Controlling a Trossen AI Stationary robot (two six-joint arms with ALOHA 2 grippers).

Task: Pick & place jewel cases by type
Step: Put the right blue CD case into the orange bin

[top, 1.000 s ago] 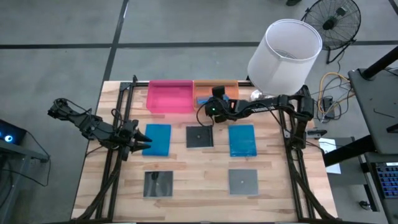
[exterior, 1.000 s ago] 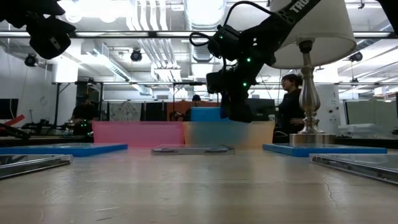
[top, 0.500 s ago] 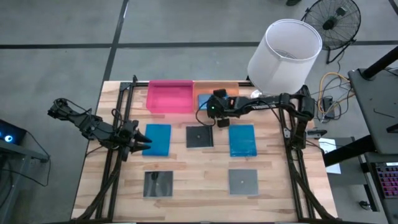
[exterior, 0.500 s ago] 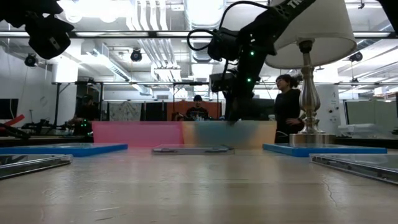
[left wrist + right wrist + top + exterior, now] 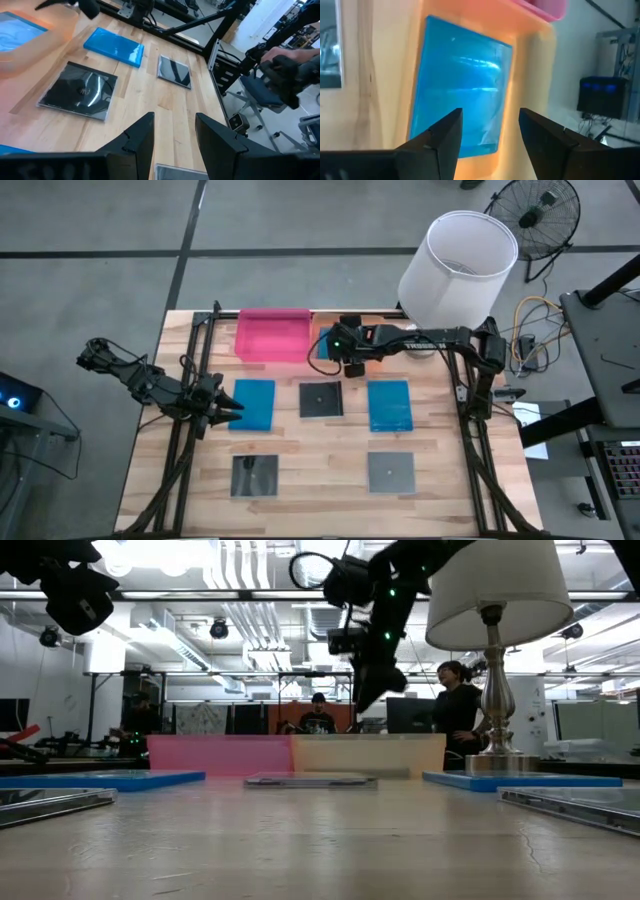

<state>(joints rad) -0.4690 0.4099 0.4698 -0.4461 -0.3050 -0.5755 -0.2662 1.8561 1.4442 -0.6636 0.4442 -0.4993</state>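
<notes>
A blue jewel case (image 5: 460,95) has just been released into the orange tray (image 5: 372,326) at the bench's (image 5: 320,480) far edge; the right pincer (image 5: 345,348), now spread and empty, is lifted above it. The left pincer (image 5: 222,404), partly spread, is held beside another blue case (image 5: 253,404).

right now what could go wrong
The right gripper hangs with fingers open above the blue case lying in the orange tray; swinging away low, it could clip the tray wall or the lamp. The left gripper hangs still, well clear of another blue case.
</notes>
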